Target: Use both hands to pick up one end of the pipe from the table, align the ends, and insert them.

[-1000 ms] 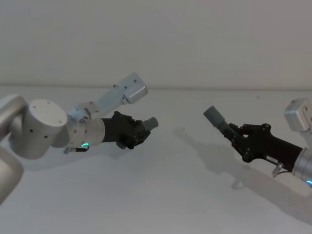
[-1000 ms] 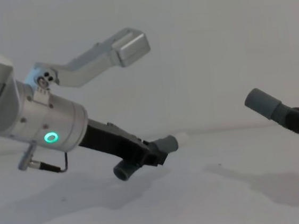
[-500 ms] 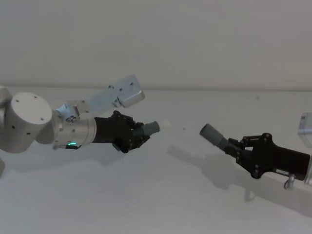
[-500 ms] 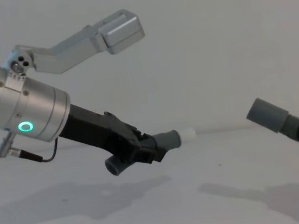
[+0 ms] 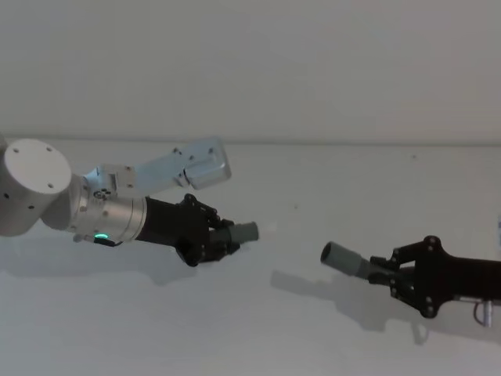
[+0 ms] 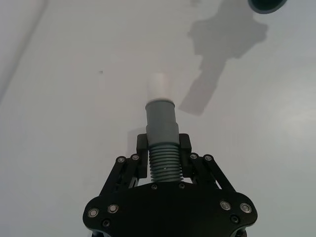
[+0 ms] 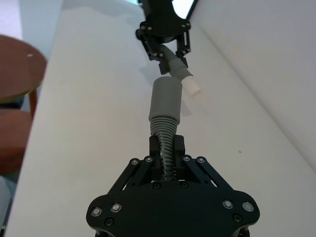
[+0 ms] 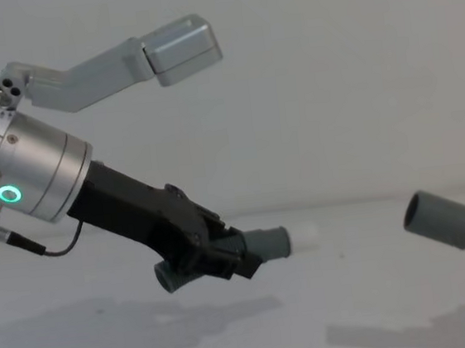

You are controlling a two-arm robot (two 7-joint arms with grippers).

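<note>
Above the white matte table (image 5: 258, 337), the white-sleeved dark-grey ribbed plastic pipe piece (image 5: 245, 231) is clamped in the black left gripper (image 5: 225, 236), and the wide-collared grey pipe piece (image 5: 339, 256) in the black right gripper (image 5: 385, 271), mouths facing for alignment, apart.

The right pipe piece (image 8: 448, 219) runs off the chest view's edge, opposite the left pipe piece (image 8: 266, 243). The left wrist view clips its collar (image 6: 266, 4).

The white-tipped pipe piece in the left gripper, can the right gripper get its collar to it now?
Probably yes: the right gripper holds its collar roughly facing the white tip in the left gripper, with only open air between.
</note>
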